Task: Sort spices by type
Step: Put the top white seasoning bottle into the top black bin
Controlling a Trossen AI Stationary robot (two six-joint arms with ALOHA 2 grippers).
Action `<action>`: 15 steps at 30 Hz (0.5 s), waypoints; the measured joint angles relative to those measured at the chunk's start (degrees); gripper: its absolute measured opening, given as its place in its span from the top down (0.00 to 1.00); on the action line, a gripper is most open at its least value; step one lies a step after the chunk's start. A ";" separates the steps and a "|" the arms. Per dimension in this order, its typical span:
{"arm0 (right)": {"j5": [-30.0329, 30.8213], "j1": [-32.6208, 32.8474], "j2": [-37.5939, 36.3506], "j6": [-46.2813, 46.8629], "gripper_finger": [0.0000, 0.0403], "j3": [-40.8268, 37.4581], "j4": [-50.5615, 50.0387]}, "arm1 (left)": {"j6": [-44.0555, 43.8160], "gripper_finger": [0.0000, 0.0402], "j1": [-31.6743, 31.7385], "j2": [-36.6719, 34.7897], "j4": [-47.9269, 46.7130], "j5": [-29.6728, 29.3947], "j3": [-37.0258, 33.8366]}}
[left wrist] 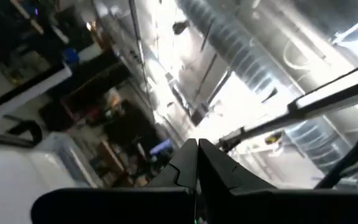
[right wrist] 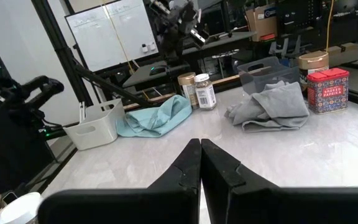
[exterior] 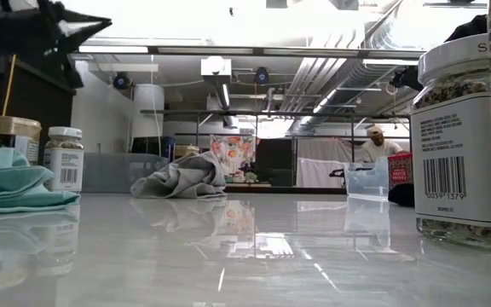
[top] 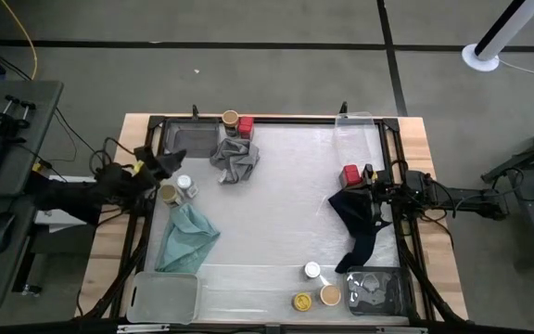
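The left claw (top: 176, 158) is pressed together, empty, raised at the desk's (top: 276, 204) edge, with two jars (top: 177, 189) just beside it. The right claw (top: 364, 182) is likewise together and empty, a red tin (top: 350, 174) just beside it and three jars (top: 316, 287) farther off.

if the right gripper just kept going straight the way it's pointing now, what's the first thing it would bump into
The right gripper, shut, points across bare tabletop. Straight ahead the way looks free until the teal cloth and two small jars at the far side; the grey cloth lies off that line. Depth is hard to judge.
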 joint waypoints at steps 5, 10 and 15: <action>0.00 -0.01 -0.02 0.00 1.00 0.00 -0.02 | 3.99 0.99 0.42 12.86 -6.33 0.21 9.54; -0.01 -0.01 -0.02 0.01 1.00 0.00 0.00 | 12.92 0.90 2.03 21.21 -36.65 2.56 26.45; -0.02 -0.01 -0.02 0.00 1.00 0.00 -0.01 | 19.61 0.70 4.03 29.27 -73.56 4.27 45.82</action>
